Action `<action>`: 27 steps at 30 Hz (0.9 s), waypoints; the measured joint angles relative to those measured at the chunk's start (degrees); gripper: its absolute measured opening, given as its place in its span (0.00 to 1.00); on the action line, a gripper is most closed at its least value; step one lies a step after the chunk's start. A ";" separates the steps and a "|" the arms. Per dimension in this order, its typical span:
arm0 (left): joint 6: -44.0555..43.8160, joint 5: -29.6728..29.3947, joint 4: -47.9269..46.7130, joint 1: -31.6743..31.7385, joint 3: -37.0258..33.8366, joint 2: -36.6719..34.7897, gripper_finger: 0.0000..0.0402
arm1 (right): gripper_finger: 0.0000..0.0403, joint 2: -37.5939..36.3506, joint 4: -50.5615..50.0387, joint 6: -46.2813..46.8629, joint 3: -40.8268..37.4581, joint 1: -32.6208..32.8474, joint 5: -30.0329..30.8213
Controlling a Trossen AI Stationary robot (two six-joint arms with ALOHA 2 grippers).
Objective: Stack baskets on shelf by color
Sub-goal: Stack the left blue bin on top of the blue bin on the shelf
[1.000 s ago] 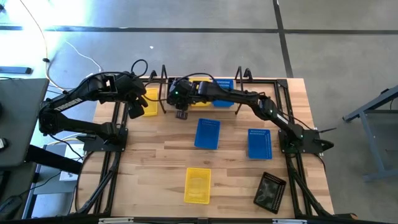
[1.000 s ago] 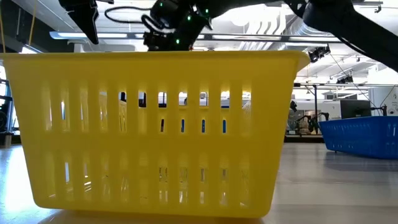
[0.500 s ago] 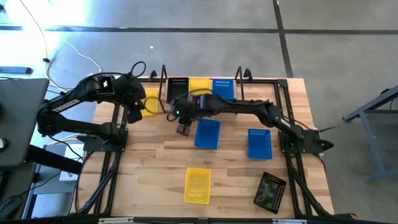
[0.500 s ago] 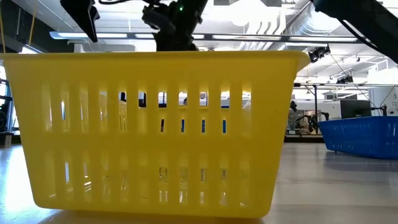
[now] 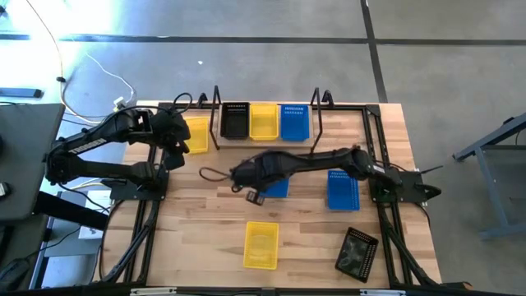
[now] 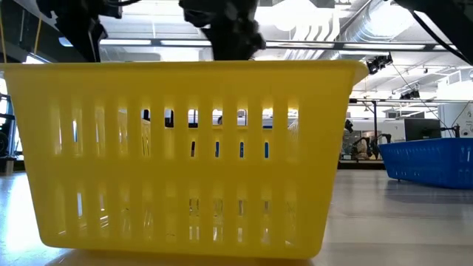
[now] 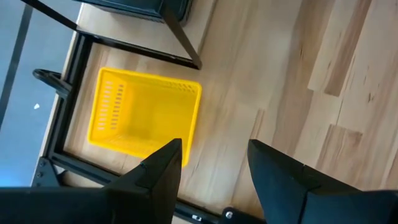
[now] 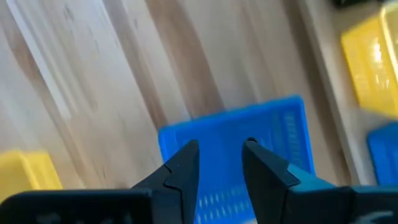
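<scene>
Right end effector (image 5: 254, 197) forward, empty

Grey concrete floor (image 5: 246, 57), ceiling lights (image 6: 295, 15)

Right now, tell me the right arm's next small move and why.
Probably carry the right claw on past the blue basket below it, toward the front, without closing yet. The claw is open and empty, and a blue basket already sits on the shelf.
</scene>
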 joint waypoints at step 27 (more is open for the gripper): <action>-3.22 2.75 5.94 0.02 -0.22 0.41 0.43 | 0.27 -18.82 -1.23 9.87 -35.24 12.54 -1.89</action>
